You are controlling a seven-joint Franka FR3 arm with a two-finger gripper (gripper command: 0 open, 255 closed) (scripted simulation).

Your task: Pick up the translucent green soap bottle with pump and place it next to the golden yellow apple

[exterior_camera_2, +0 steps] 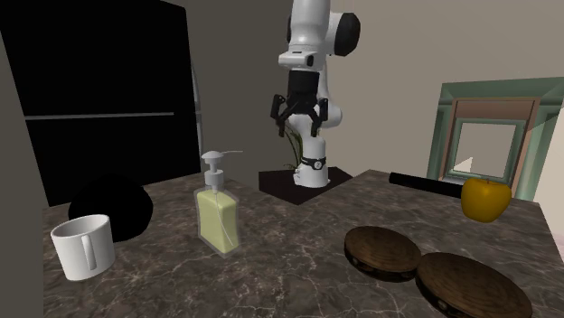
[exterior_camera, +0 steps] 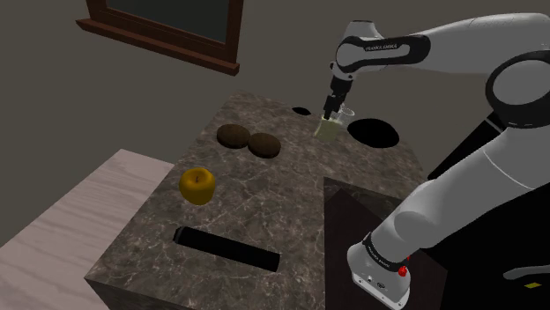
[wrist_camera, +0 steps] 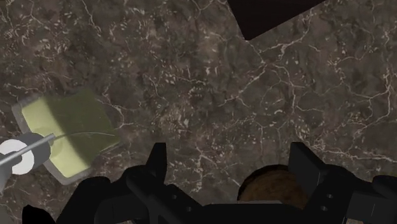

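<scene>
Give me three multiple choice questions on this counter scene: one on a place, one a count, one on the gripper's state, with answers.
1. In the second exterior view, where is the white handled mug relative to the pale yellow-green soap bottle with pump? A. left of it B. right of it C. on top of it
2. How many brown round discs lie on the dark marbled countertop? A. one B. two C. four
3. What state is the black two-finger gripper in? A. shut on the bottle B. open, holding nothing C. shut on the mug
Answers: A, the mug is nearer that view's left edge; B, a pair lies together; B, the wrist view shows its fingers apart.
</scene>
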